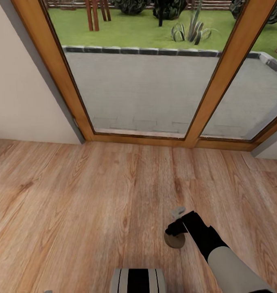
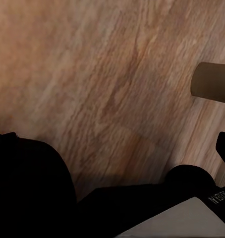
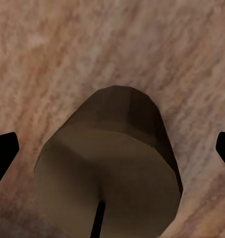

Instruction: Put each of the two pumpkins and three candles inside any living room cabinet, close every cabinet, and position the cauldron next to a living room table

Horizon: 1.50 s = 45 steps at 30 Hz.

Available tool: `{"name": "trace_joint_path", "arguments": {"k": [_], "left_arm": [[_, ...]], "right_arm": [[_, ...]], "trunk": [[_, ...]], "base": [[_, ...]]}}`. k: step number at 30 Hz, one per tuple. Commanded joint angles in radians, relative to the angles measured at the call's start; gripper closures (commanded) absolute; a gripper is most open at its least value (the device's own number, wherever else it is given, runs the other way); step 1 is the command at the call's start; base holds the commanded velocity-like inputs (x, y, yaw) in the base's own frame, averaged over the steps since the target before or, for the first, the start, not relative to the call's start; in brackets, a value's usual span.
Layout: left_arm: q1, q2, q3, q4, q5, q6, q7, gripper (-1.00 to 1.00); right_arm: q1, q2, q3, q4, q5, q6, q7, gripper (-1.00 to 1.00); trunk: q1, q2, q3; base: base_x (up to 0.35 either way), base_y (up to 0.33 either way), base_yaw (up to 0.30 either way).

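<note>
My right claw (image 1: 175, 228): open over a brown candle (image 3: 110, 173), wick showing, above the wood floor (image 1: 93, 195) | my left claw: state unreadable, cannot tell | ahead: glass patio door (image 1: 146, 89), wooden frame.

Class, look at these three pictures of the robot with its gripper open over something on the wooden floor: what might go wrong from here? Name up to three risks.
1. The right gripper is open over a brown candle on the bare wooden floor; its fingertips sit wide at the edges of the right wrist view, so the candle is not held yet and might be knocked over.
2. The robot faces a glass door with a wooden frame; driving forward might hit it.
</note>
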Motion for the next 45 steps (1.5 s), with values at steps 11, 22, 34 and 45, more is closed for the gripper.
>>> {"name": "trace_joint_path", "arguments": {"k": [11, 22, 34, 45], "left_arm": [[0.000, 0.001, -0.003, 0.000, 0.006, 0.007, -0.003, -1.00], [0.000, 0.001, -0.003, 0.000, 0.006, 0.007, -0.003, -1.00], [0.000, 0.003, -0.003, 0.000, 0.007, 0.009, -0.003, -1.00], [0.000, 0.002, -0.002, 0.001, 0.007, 0.008, 0.001, -1.00]], "right_arm": [[0.000, -0.002, -0.005, -0.002, 0.011, -0.043, 0.004, -1.00], [0.000, 0.001, 0.000, 0.000, 0.013, -0.045, 0.003, -1.00], [0.000, 0.007, 0.004, 0.002, 0.017, -0.046, -0.004, -1.00], [0.000, 0.008, 0.004, 0.002, 0.017, -0.046, -0.005, -1.00]], "trunk": [[0.001, -0.001, -0.012], [0.005, -0.003, -0.043], [0.005, -0.003, -0.043], [0.005, -0.003, -0.043]], "base": [[0.000, 0.000, 0.000], [0.000, 0.000, 0.000], [0.000, 0.000, 0.000], [-0.026, 0.000, 0.000]]}}
